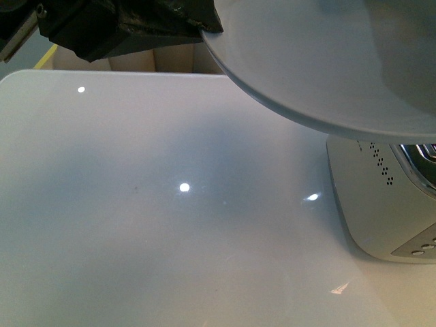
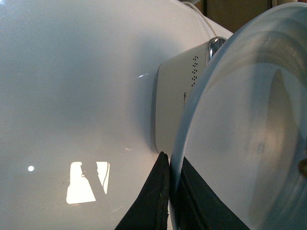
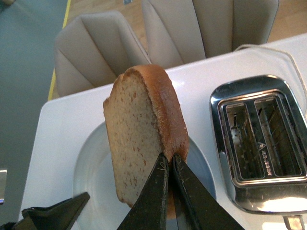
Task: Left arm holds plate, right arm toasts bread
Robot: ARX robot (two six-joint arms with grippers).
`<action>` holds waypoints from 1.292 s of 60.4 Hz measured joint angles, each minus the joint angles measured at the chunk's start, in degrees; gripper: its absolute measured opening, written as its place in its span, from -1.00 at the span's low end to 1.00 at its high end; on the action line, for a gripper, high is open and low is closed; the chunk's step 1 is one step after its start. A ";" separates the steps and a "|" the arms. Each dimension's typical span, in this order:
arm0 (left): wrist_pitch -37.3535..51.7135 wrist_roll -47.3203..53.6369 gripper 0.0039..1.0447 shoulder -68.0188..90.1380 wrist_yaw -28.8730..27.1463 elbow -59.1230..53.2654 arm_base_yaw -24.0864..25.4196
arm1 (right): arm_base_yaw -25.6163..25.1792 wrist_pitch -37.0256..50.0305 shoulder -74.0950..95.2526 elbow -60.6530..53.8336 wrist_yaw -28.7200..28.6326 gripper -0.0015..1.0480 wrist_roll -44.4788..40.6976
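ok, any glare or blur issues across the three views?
Front view: the plate is close and soft, and lamp spots glare on the table. Left wrist view: bright reflection patch on the table, plate rim soft. Right wrist view: bread sharp, toaster chrome blown out at one edge.

Right wrist looks down on toaster [image 3: 261, 139] (front view sees its side).

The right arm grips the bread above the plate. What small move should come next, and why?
Probably carry the bread sideways toward the toaster. The right end effector is shut on its crust edge and holds it upright over the plate, and both slots look empty.
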 joint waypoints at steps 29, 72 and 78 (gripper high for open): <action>0.00 0.00 -0.94 0.00 0.00 0.00 0.00 | -2.89 0.02 -0.28 5.97 5.29 -0.96 -7.89; 0.00 0.00 -0.94 0.00 0.00 0.00 0.00 | -14.64 -5.09 -3.98 5.81 9.88 -0.96 -24.94; 0.00 0.00 -0.94 0.00 0.00 0.00 -0.02 | -14.43 -6.80 -4.46 4.90 10.47 -0.96 -26.77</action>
